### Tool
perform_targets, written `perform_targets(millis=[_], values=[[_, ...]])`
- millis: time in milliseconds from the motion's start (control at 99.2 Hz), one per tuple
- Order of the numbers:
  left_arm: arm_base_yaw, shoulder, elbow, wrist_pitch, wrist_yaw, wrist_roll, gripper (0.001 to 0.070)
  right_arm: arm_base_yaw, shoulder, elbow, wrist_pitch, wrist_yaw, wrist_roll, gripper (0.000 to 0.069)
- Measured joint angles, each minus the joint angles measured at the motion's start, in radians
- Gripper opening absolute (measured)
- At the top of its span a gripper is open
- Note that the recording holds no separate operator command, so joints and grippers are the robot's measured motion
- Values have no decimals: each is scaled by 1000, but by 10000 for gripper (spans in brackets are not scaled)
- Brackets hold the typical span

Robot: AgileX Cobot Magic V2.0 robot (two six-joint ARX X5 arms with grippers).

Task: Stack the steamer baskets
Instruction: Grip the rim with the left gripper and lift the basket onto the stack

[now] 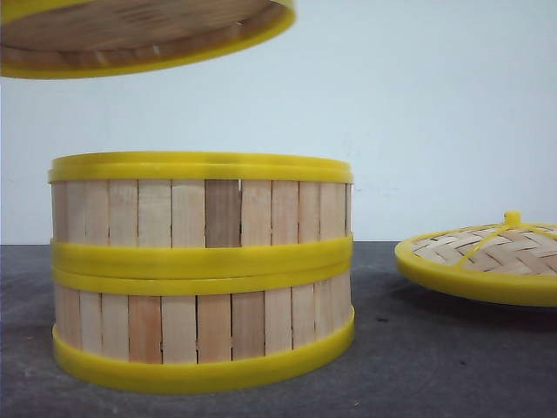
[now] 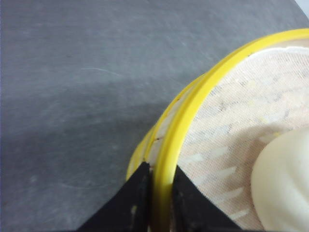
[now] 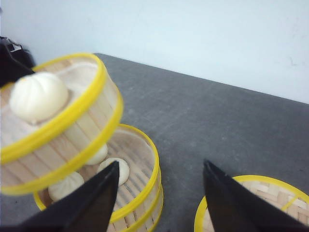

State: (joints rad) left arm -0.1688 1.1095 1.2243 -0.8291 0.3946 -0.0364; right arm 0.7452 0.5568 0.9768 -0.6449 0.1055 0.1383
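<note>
Two steamer baskets (image 1: 202, 270) stand stacked on the dark table, pale slats between yellow rims; white buns lie in the upper one (image 3: 126, 166). A third steamer basket (image 1: 144, 35) hangs tilted in the air above and left of the stack, with a white bun (image 3: 37, 95) inside it. My left gripper (image 2: 159, 176) is shut on this basket's yellow rim (image 2: 193, 116), one finger outside the wall and one inside. My right gripper (image 3: 161, 169) is open and empty, hovering between the stack and the lid.
A flat woven-bamboo lid (image 1: 487, 257) with yellow rim and knob lies on the table right of the stack, its edge also showing as the lid (image 3: 251, 203) in the right wrist view. A pale wall rises behind the table.
</note>
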Motion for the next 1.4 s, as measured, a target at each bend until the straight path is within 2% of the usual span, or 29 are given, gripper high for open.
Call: perform_targets(millis=[141, 383, 464, 1402], values=[[-67, 63, 0, 33, -33, 10, 27, 0, 0, 0, 4, 0, 0, 332], [-152, 174, 0, 86, -155, 20, 27, 0, 0, 0, 5, 0, 0, 332], [-167, 196, 0, 109, -182, 22, 27, 0, 0, 0, 5, 0, 0, 332], [-176, 242, 0, 124, -182, 21, 27, 0, 0, 0, 5, 0, 0, 332]])
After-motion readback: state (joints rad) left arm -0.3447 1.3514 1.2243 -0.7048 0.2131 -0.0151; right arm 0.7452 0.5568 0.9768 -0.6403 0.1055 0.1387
